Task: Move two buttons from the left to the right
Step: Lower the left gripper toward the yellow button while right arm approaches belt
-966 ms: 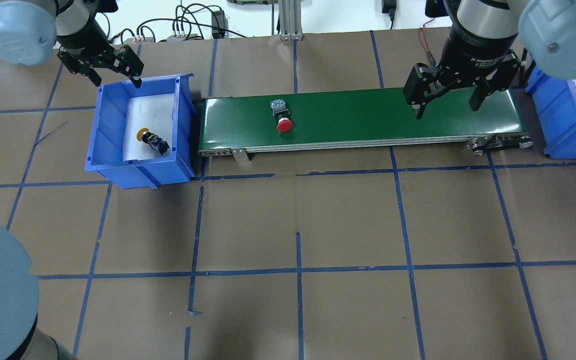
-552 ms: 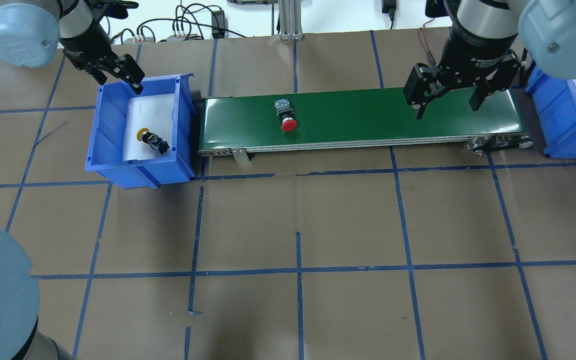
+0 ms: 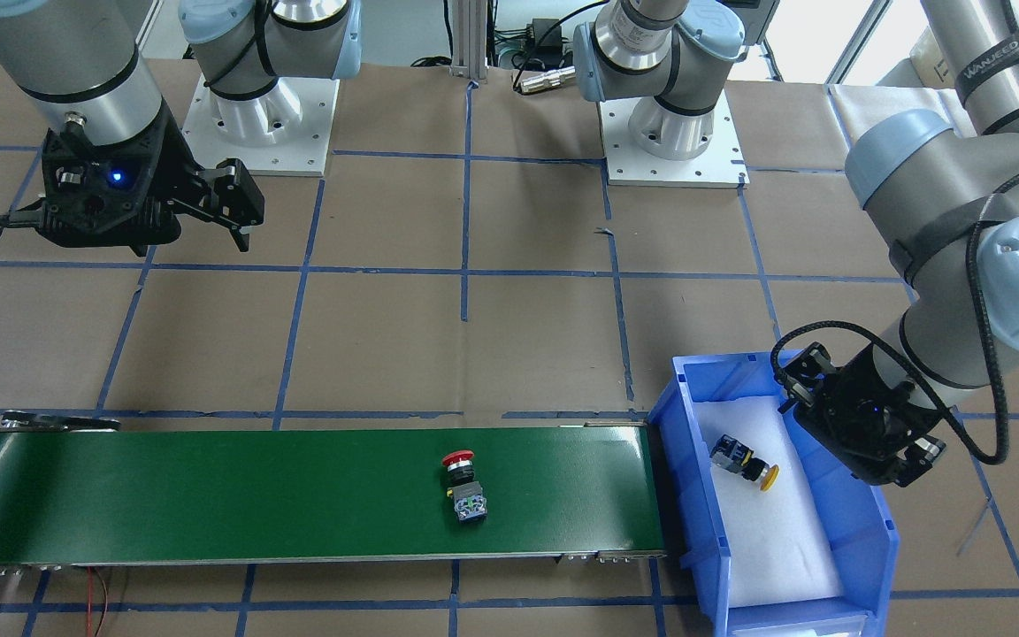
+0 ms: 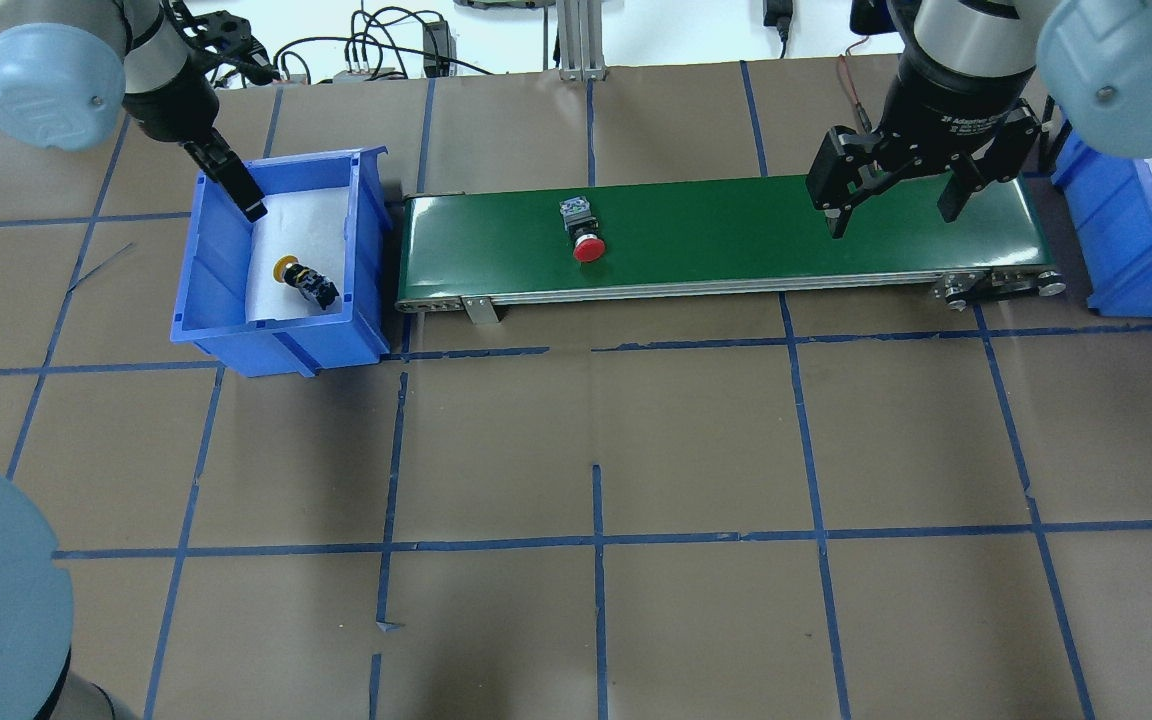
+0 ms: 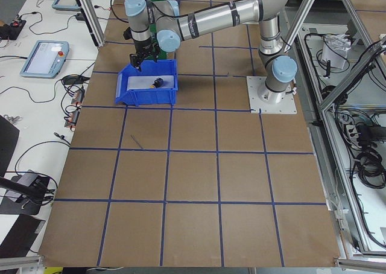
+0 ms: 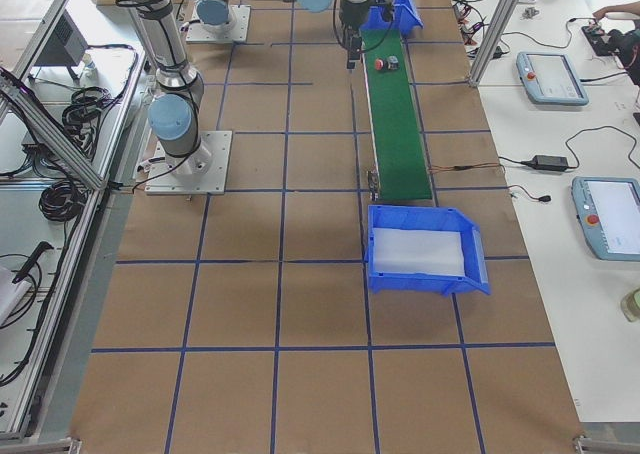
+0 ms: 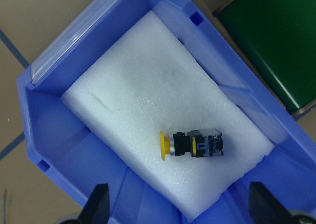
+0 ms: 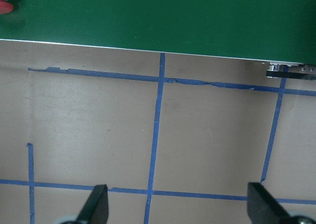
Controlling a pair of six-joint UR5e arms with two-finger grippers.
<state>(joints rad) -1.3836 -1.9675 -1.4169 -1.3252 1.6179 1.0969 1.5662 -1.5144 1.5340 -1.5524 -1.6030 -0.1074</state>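
Your open left gripper (image 7: 181,210) hangs over the blue bin (image 7: 44,130), seemingly to straddle the yellow button (image 7: 192,144) on its foam (image 7: 138,86); the red button (image 4: 584,232) lies on the conveyor belt (image 4: 736,230), well short of your open right gripper (image 4: 893,215).

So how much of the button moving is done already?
Done: the red button is out of its bin and lies on the green belt. In hand: nothing; the open left hand hovers over the yellow button in the left bin. Left: both must reach the right bin, which holds none; the open right hand hovers near the belt's end.
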